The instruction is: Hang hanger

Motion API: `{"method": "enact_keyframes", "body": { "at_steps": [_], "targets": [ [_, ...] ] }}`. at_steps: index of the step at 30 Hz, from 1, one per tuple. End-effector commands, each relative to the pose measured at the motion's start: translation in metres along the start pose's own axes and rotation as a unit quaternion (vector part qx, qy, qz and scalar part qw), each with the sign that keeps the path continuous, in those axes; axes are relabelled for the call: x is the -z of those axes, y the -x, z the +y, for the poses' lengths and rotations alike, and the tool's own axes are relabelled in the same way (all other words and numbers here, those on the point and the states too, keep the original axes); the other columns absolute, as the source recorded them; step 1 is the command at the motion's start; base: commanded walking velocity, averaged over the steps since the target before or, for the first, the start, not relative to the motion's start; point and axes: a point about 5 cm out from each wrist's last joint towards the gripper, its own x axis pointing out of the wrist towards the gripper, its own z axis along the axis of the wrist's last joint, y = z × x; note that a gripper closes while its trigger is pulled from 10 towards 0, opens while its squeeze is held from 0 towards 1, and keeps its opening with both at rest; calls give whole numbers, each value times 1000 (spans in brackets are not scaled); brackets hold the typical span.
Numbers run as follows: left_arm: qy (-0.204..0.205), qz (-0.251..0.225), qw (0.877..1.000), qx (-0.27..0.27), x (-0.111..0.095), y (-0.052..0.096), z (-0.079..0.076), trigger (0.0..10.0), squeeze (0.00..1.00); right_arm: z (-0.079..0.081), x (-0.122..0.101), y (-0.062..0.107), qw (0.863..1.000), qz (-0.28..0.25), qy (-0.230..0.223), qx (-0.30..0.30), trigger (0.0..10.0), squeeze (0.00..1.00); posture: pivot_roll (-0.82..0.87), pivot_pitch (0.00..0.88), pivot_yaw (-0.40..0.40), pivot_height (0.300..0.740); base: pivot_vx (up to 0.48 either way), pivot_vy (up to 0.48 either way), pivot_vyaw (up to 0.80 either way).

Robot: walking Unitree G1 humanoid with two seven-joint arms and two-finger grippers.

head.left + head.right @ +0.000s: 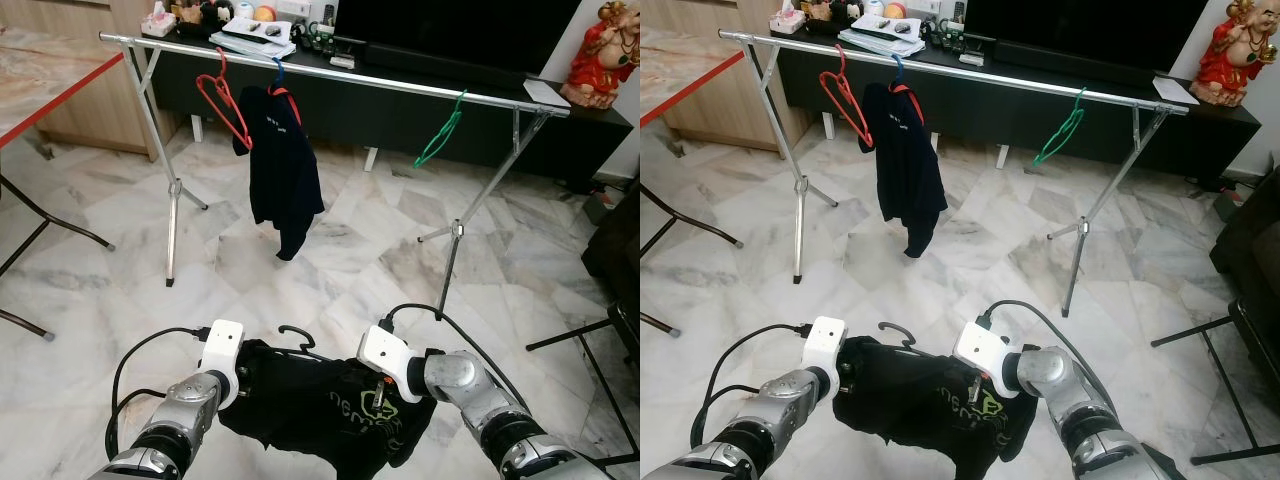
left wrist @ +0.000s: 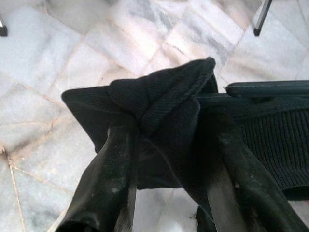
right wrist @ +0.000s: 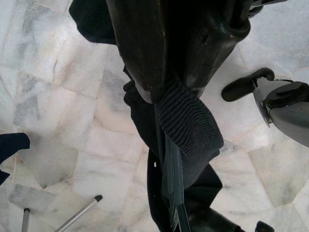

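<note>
Hanger (image 1: pixel 298 336): black, with its hook standing up above the collar of a black T-shirt (image 1: pixel 320 410) that is draped on it. The shirt carries a green printed logo on the chest and hangs low in front of the robot, above the marble floor (image 1: pixel 340 250), between the two arms. The hanger's dark bar also shows in the left wrist view (image 2: pixel 268 88), running along the top edge of the ribbed fabric.

Left gripper (image 2: pixel 166 145): fingers apart around a bunched fold of the black shirt at its left shoulder; the cloth is loose between the two fingers (image 2: pixel 104 183). In the head views the white wrist block sits at the shirt's left edge.

Right gripper (image 3: pixel 166 82): fingers pressed together on a ribbed black edge of the shirt, with the hanger's thin dark bar running alongside the cloth just past the fingertips. Whether the bar itself is inside the grip I cannot tell.

Ahead stands a silver clothes rail (image 1: pixel 400 84) on tripod legs. On it, from the robot's left: an empty red hanger (image 1: pixel 222 100), a blue hanger (image 1: pixel 279 72) bearing a dark navy shirt (image 1: pixel 282 165), and, well apart to the right, an empty green hanger (image 1: pixel 441 133). The held hanger is well short of the rail, much lower than it.

Behind the rail: a black low cabinet (image 1: pixel 420 100) with small items on top, and a red figurine (image 1: pixel 606 50) at its right end.
</note>
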Motion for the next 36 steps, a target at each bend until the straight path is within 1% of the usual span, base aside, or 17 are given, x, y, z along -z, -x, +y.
{"method": "enact_keyframes", "body": {
  "at_steps": [1,12,16,19,24,25,26,29,33,34,36],
  "targets": [
    [2,0,1000,-3,1,0,-2,0,0,-8,-5,6,1000,-16,9,14,10000,0,29,78,-160,740,0,0,0],
    [2,-10,1000,-26,0,0,1,0,0,-5,0,7,1000,-10,7,11,10000,0,26,78,-160,740,0,0,0],
    [-11,-7,999,-41,1,1,5,0,0,-6,3,9,1000,-3,10,12,10000,0,24,83,-161,740,0,0,0],
    [-9,-7,999,-48,1,1,8,0,0,-7,4,11,1000,1,11,12,10000,0,23,86,-161,740,0,0,0],
    [-2,-7,996,-92,1,3,19,0,0,-5,8,13,1000,13,15,-2,10000,0,20,94,-162,740,0,0,0],
    [-1,-4,994,-113,2,5,24,0,0,-5,10,15,1000,14,18,-5,10000,0,17,98,-164,740,0,0,0],
    [-1,-4,994,-113,2,5,24,0,0,-5,10,15,1000,14,18,-5,10000,0,17,98,-164,740,0,0,0],
    [-1,5,990,-139,4,6,30,0,0,-5,12,17,1000,14,16,-9,10000,0,12,103,-165,740,0,0,0],
    [7,12,985,-172,7,9,38,0,0,-2,16,21,999,16,13,-34,10000,0,7,104,-166,740,0,0,0],
    [12,11,981,-191,7,11,43,0,0,0,19,24,998,24,16,-50,10000,0,6,107,-169,740,0,0,0],
    [13,11,979,-205,7,12,46,0,0,1,22,25,998,32,18,-58,10000,0,6,108,-170,740,0,0,0]
  ]
}}
